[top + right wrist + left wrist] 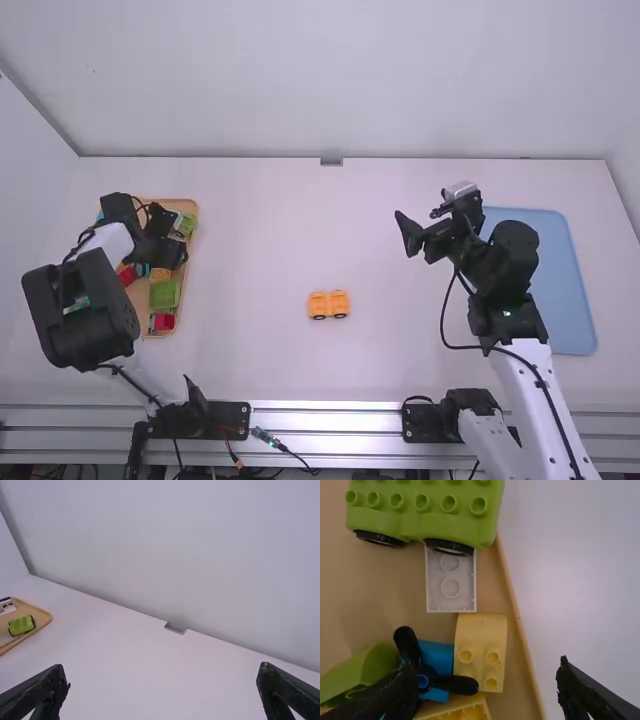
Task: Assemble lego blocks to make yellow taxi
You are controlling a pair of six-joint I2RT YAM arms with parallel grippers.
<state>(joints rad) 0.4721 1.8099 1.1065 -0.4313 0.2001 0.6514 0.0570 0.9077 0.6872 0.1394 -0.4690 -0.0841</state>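
Note:
In the high view, my left gripper [166, 248] is over the wooden tray [192, 222] of blocks, and my right gripper [422, 222] is raised above the table, holding nothing. A yellow wheeled piece [329, 304] sits mid-table, between the arms. The left wrist view has my left gripper [482, 672] open above a yellow curved brick [480, 647] with studs. Another yellow brick [465, 711] lies beside it, partly cut off. In the right wrist view, my right gripper [162, 672] stands open with bare table beyond its fingers.
Around the yellow curved brick lie a green wheeled base [422, 517], a white brick [451, 580] and a blue brick [437, 657] with a black propeller [454, 684] on it. The tray's rim [512, 597] runs close by. A blue mat [565, 290] lies beside the right arm.

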